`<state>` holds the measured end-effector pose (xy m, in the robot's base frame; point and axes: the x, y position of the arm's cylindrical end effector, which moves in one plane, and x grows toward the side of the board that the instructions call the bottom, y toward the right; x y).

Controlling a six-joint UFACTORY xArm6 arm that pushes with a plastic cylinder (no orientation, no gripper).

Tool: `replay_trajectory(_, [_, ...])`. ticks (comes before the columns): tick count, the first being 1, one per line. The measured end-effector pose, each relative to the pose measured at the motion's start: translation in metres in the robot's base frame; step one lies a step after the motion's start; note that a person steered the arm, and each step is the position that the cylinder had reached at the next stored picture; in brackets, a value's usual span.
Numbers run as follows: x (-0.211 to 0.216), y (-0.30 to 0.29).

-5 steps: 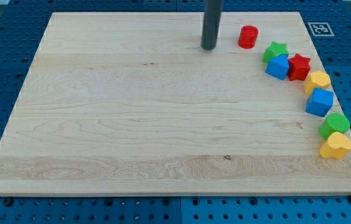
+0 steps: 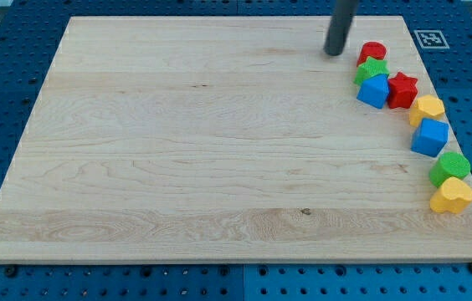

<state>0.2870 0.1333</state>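
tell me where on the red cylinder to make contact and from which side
There is no pincer, so only a push works. The red cylinder has its curved wall bare on the view's left and top; the green block touches it below. My tip stands just left of it, apart, so meet the left wall at mid-height, centred, or the round side will slip off.
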Motion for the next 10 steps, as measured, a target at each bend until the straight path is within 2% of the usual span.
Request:
replay_trajectory(1, [0.046,-0.029])
replay_trajectory(2, [0.099,-0.003])
replay_trajectory(3, [0.104,0.034])
replay_trajectory(4, [0.105,0.039])
replay_trajectory(5, [0.132,0.036])
replay_trajectory(6, [0.133,0.037])
replay_trajectory(10, [0.068,0.050])
